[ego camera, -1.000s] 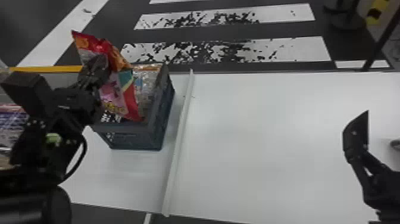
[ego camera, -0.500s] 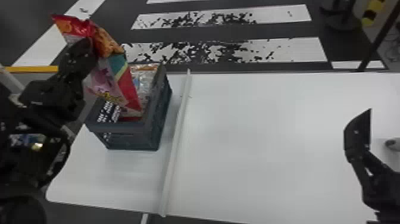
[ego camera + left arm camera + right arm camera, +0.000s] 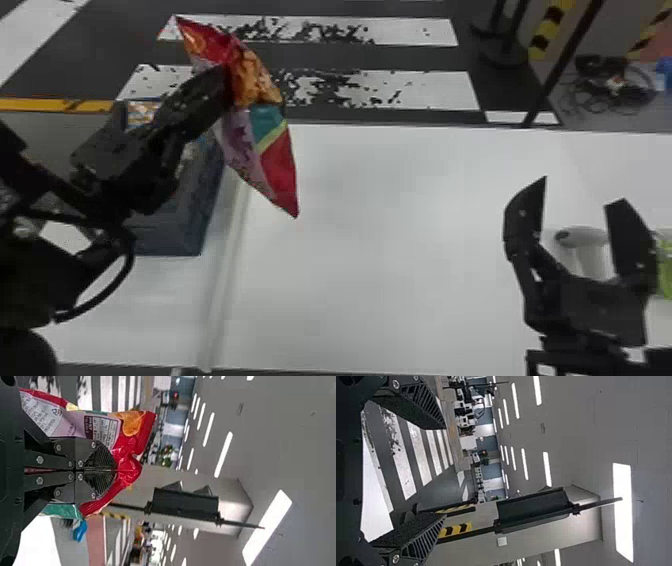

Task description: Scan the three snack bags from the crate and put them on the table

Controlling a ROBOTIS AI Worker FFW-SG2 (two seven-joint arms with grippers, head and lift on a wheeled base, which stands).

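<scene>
In the head view my left gripper [image 3: 225,82] holds a red, orange and teal snack bag [image 3: 280,165] up above the table's left part, right of the crate. The left wrist view has the left gripper [image 3: 115,470] shut on the red top of the snack bag [image 3: 130,435]. The blue-grey crate [image 3: 175,235] stands at the left, partly hidden behind the left arm. On the right, my right gripper [image 3: 575,192] stands open above the table, near a white scanner [image 3: 590,245]. In the right wrist view the right gripper [image 3: 443,473] has nothing between its fingers.
The white table [image 3: 400,225] stretches between both arms. A raised white strip [image 3: 225,280] runs front to back beside the crate. Something green [image 3: 665,265] lies at the right edge. Dark stands [image 3: 510,45] are on the floor behind.
My left gripper has carried the snack bag rightward, from above the crate to past its right side. The head view has shifted to the right, bringing more of the right gripper and the scanner into sight.
</scene>
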